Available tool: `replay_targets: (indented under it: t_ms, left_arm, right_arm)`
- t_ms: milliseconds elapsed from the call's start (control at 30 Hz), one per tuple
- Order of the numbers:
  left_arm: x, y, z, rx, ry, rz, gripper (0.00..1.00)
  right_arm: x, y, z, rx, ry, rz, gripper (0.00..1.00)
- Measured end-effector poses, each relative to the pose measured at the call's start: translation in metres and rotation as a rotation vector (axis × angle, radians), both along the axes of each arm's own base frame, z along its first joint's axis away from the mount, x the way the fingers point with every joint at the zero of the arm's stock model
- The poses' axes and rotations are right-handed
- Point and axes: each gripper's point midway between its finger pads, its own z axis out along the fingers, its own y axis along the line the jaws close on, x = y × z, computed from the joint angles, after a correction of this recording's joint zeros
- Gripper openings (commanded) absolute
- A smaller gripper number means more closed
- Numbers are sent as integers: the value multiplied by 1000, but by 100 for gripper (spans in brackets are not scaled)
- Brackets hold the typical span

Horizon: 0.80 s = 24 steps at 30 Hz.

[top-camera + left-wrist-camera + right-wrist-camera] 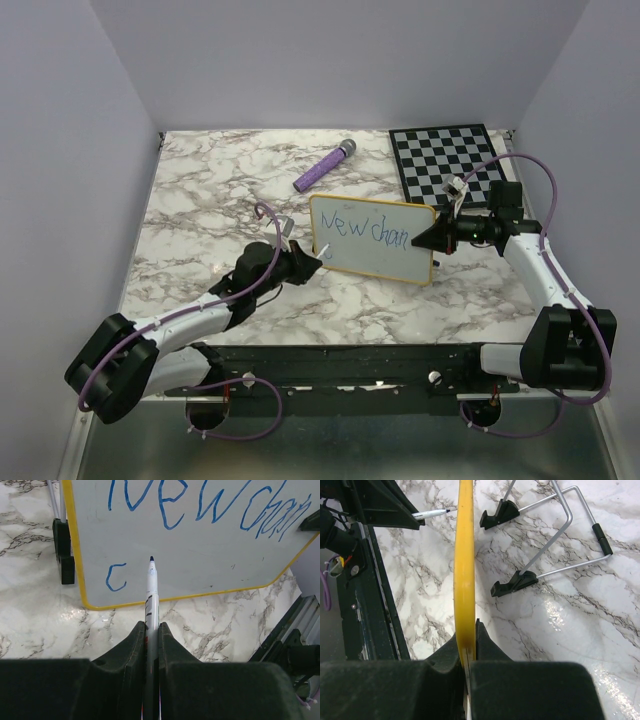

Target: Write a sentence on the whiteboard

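The marble table (200,200) carries a checkered board (450,160) at its 1 o'clock corner. The whiteboard (385,262) stands propped near the middle, slightly toward 3 o'clock, on a wire stand (560,535) with black feet behind it. A purple microphone (324,166) lies at 12 o'clock, well apart from the whiteboard.

The right gripper (428,240) is at the whiteboard's 3 o'clock side, with its jaws pinching the yellow frame. The left gripper (151,630), at the whiteboard's 8 o'clock, is pressed tight on a white pen (151,595). The pen's dark tip sits over the lower face of the whiteboard, and contact cannot be told.

The sentence (368,232) in blue reads "New chan". A lone "c" (116,577) is below it, at the tip's 9 o'clock.
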Motion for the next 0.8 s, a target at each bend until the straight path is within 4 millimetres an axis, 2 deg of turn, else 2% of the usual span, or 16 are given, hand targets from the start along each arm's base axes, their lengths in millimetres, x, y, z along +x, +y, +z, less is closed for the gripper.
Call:
replay_targets:
  t_ms: [233,533,800]
  left_arm:
    - [1,-1,1,-11,-13,-1,0]
    - [1,-2,-22,31,33,-7,0]
    - [5,-6,-18,31,21,-14,0]
  right_arm:
    - [0,0,0,0,0,0,1]
    - [0,0,0,0,0,0,1]
    - [0,0,0,0,0,0,1]
